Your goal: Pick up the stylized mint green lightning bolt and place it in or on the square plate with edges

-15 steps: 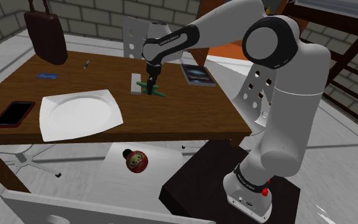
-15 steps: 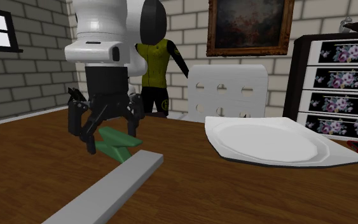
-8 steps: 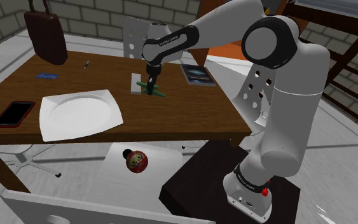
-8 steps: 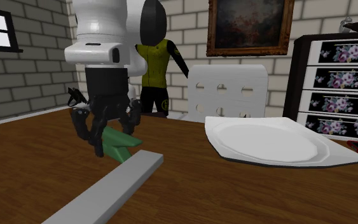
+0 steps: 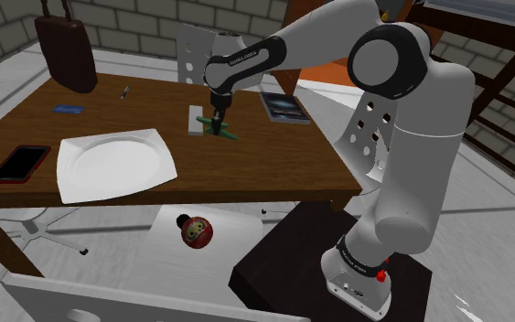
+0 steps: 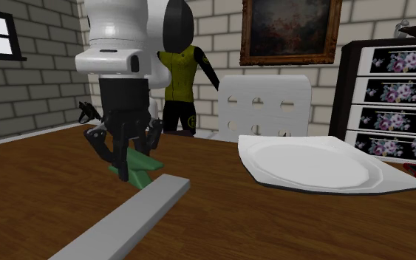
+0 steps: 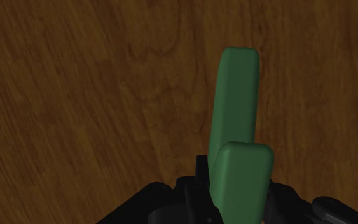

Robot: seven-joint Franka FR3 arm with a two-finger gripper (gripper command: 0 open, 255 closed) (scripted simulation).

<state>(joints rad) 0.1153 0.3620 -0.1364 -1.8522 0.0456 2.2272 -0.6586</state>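
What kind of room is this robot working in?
Probably a lived-in room of a house, perhaps a dining room: a wooden table, a framed painting on a brick wall, and a flowered chest of drawers.

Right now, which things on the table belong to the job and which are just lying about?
Job: bolt, plate, hand shut on the bolt.
Lying about: grey bar, phone, blue card, bag.
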